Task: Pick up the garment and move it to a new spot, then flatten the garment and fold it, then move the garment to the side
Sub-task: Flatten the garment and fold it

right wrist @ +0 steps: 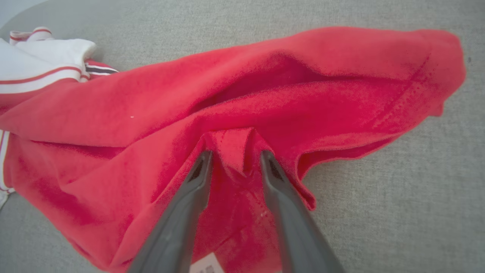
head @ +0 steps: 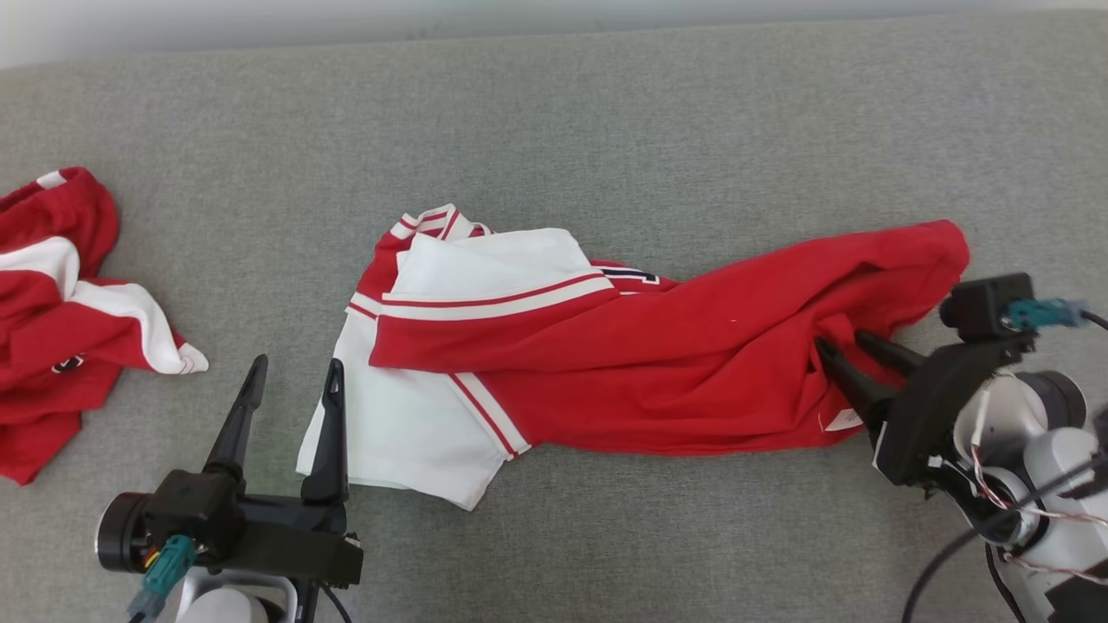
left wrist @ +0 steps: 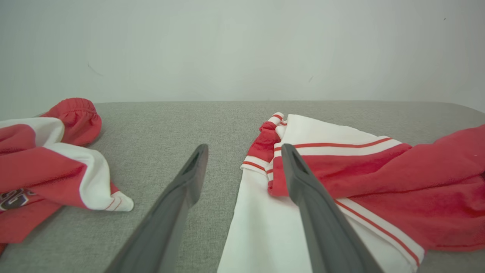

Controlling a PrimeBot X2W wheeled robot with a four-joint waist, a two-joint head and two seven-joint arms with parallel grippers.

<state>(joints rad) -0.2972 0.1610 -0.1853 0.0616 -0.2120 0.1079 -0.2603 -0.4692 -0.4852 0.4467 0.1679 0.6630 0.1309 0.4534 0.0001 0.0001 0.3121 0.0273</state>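
Right wrist view: right gripper [right wrist: 235, 157] parted astride garment [right wrist: 265, 98] fold

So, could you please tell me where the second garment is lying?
In the head view the second garment lies bunched at the far left of the grey surface, apart from the outstretched garment at centre.

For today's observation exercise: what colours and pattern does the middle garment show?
The garment is red with white panels and thin red stripes, clearest in the head view.
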